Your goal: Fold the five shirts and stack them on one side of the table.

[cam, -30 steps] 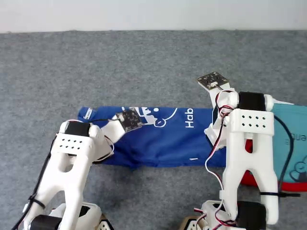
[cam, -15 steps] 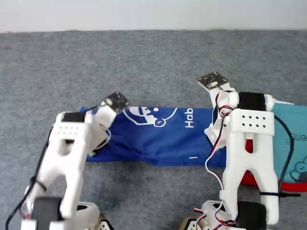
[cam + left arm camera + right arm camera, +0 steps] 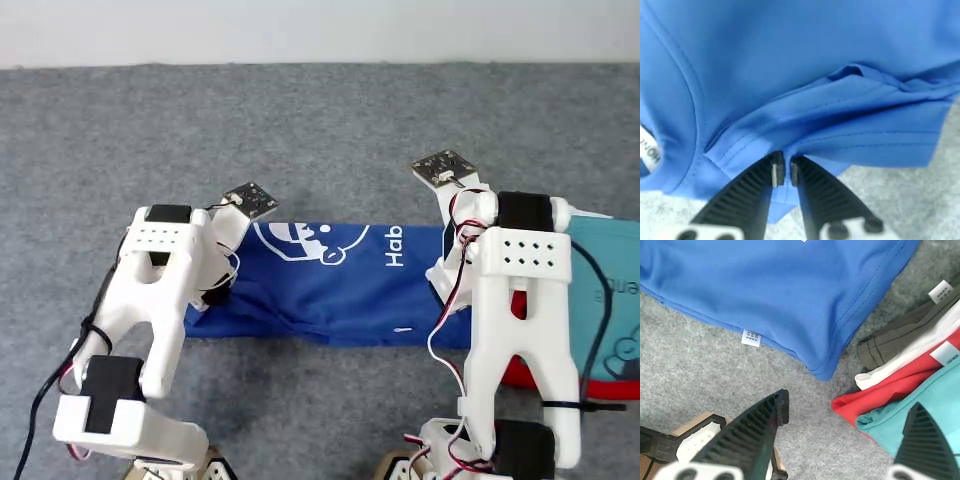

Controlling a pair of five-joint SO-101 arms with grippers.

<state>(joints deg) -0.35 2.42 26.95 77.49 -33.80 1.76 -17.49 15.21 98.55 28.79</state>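
Risen toward upper frame since a second ago, left gripper (image 3: 784, 172) clenches the left-end hem of the blue shirt (image 3: 330, 290), a band lying left-right across mid-frame, while right gripper (image 3: 850, 407) gapes over its right end beside the stack (image 3: 612, 300).

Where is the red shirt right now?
In the high view the red shirt lies at the right, under the teal shirt, beside the blue shirt.

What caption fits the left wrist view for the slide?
Left claw pinches a stitched edge of the blue shirt over the grey tabletop.
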